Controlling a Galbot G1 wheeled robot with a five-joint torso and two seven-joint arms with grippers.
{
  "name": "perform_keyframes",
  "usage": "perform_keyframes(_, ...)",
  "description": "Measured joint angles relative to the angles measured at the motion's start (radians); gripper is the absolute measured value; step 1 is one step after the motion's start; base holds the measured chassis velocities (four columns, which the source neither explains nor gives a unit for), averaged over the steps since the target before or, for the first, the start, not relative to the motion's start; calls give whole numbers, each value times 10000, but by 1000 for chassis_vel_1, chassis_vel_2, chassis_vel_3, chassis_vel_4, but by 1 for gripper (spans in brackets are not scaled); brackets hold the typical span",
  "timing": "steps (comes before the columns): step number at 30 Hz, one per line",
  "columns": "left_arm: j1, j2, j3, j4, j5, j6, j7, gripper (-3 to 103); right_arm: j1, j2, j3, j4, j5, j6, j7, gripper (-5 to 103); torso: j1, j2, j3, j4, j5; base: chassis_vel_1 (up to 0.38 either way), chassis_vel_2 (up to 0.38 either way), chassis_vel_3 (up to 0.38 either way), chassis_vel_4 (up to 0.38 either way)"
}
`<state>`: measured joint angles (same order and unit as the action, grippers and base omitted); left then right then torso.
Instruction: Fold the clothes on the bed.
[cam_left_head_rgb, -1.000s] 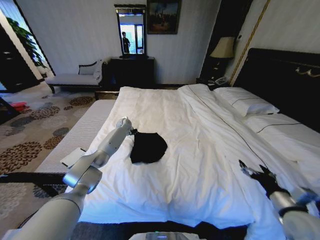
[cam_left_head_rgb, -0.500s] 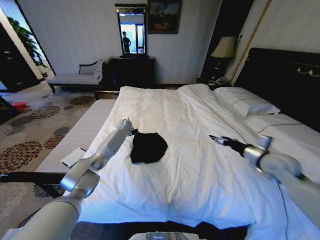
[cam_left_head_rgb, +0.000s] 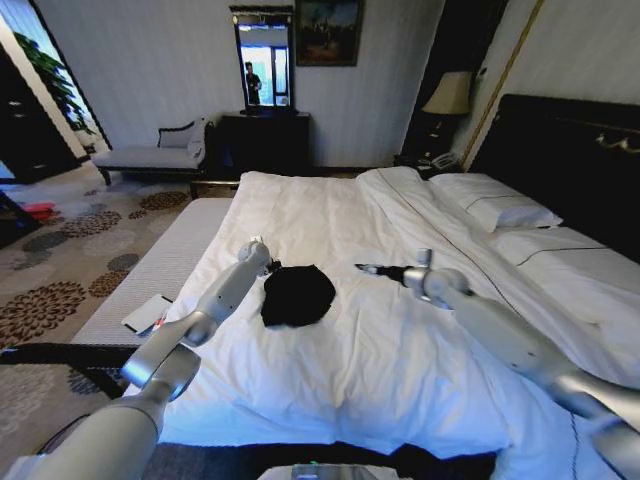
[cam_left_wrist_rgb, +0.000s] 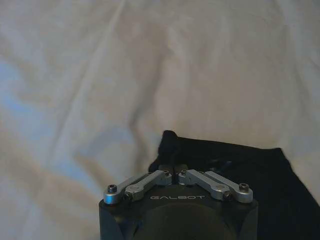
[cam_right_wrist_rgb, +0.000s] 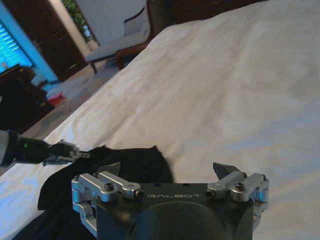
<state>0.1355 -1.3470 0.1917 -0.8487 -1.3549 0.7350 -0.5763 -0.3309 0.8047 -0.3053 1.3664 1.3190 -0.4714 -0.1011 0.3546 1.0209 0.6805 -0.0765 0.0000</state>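
The bed (cam_left_head_rgb: 400, 350) was unchanged, the clothes (cam_left_head_rgb: 296, 296) bunched mid-duvet. My right pincer (cam_left_head_rgb: 366, 268) had swung in beside them, spread wide (fold likely next); my left pincer (cam_left_head_rgb: 272, 265) stayed pinching their edge.

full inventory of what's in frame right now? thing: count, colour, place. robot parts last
clothes: 1, black, bunched on the duvet near the bed's left side
bed: 1, white duvet, dark headboard, fills the foreground
pillows: 2 or more, white, by the headboard
chaise bench: 1, grey, far left by the wall
mirror: 1, dark frame, back wall
lamp: 1, beige shade, beside the headboard
left gripper: 1, shut, at the clothes' left edge
right gripper: 1, open, above the duvet right of the clothes
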Motion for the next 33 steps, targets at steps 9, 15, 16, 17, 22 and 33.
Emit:
perform_keyframes(9, 12, 80, 189, -236, -152, 3, 6, 0, 1605, 1200, -1368, -2047, -477, 171, -530, 100, -2, 1, -1, 16, -5, 0, 0, 0, 0)
perform_keyframes(15, -21, 12, 435, -307, -256, 3, -10, 0, 2032, 1976, -1993, -3502, -891, 360, -848, 100, -2, 1, -1, 8, -1, 0, 0, 0, 0)
perform_keyframes(16, -31, -3, 459, -306, -266, 3, -10, 0, 2036, 2033, -2017, -3604, -949, 387, -872, 100, -2, 1, -1, 8, -1, 0, 0, 0, 0)
perform_keyframes(17, -73, -58, 553, -298, -301, 3, -5, 0, 2041, 2271, -2064, -3965, -1148, 470, -946, 100, -2, 1, -1, 6, 0, 0, 0, 0, 0)
perform_keyframes(22, -74, -95, 679, -425, -396, 3, 1, 0, 2095, 3131, -2072, -4877, -1619, 651, -1127, 100, -2, 1, -1, 8, 0, 0, 0, 0, 0)
perform_keyframes(33, 52, 6, 716, -450, -389, 3, 148, 0, 2245, 4376, -2097, -6324, -2127, 1153, -1595, 100, -3, 1, 0, 5, -2, 0, 0, 0, 0)
